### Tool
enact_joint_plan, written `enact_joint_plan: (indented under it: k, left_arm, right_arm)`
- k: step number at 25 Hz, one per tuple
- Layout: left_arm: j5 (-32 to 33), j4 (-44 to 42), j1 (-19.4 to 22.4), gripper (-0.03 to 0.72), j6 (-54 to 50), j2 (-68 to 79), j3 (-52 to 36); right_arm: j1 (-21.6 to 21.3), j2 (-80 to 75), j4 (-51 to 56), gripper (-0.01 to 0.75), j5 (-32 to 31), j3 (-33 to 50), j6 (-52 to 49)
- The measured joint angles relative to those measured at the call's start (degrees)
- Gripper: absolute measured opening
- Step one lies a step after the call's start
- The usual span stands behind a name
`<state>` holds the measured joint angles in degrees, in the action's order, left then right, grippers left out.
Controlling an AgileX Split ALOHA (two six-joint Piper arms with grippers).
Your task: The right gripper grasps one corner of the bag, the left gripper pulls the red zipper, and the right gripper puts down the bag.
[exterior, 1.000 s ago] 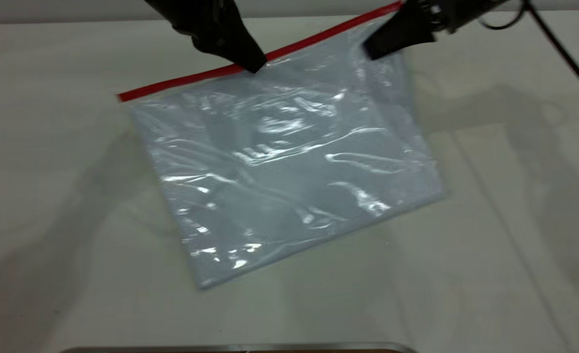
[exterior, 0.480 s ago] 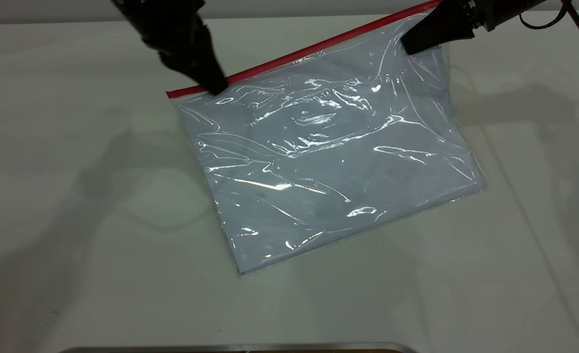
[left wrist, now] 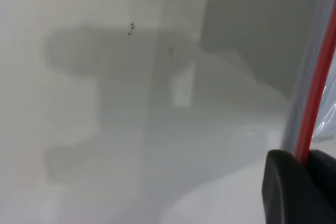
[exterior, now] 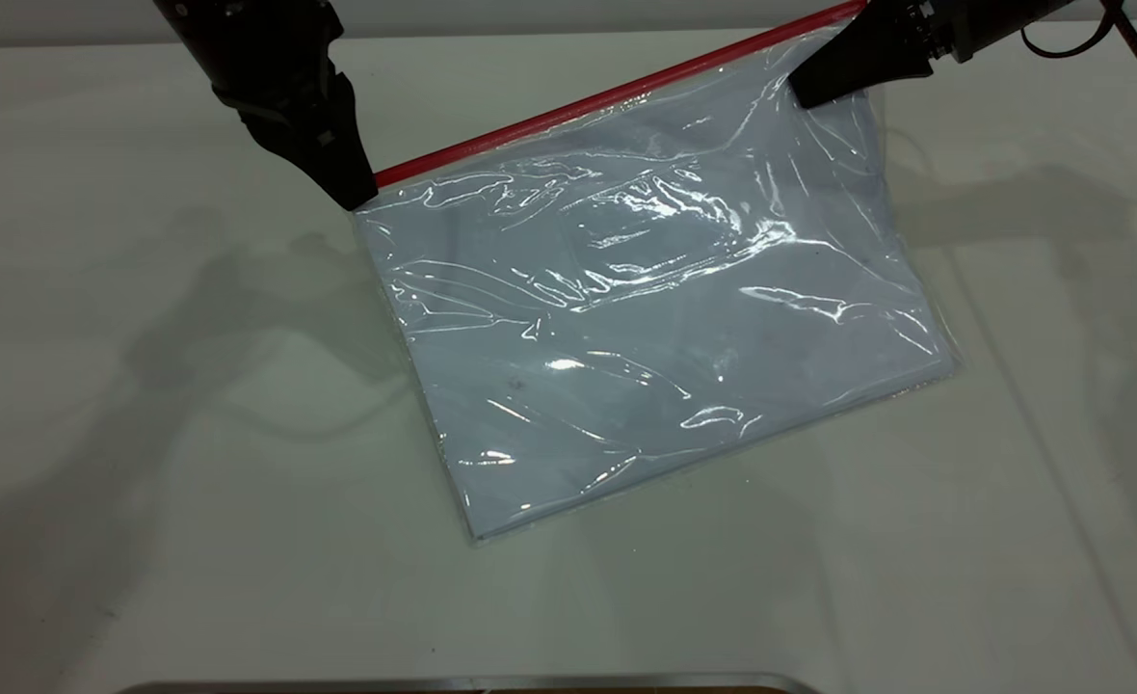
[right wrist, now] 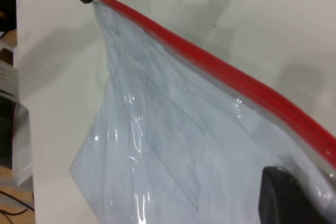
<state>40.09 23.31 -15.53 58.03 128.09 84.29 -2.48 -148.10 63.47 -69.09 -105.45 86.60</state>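
On the pale table lies the bag, flat, with its far edge lifted a little. At the far right, the right gripper is clamped on the corner of the bag. At the far left, the left gripper is pinched on the red zipper, right at the strip's left end. I think the slider sits between its tips, but it is hidden. To do this step well, the pull should run straight along the strip while the right side holds tight, so the bag stays stretched and does not bunch up.
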Motion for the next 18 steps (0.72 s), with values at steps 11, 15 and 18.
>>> enact_joint_plan:
  k: [11, 15, 18]
  left_arm:
    - [-1.8, 4.3, 0.5, 0.516, -4.8, -0.1, 0.0]
    - [-0.8, 1.0, 0.5, 0.596, -12.1, -2.8, 1.1]
    - [3.0, -3.8, 0.5, 0.595, -19.6, -7.5, 3.6]
  right_arm:
    - [-1.0, 0.5, 0.0, 0.578, 3.9, -0.2, -1.5]
    - [-1.0, 5.2, -5.0, 0.587, 7.8, -0.2, -6.8]
    - [-1.0, 12.0, -9.2, 0.577, 8.4, -0.2, -12.0]
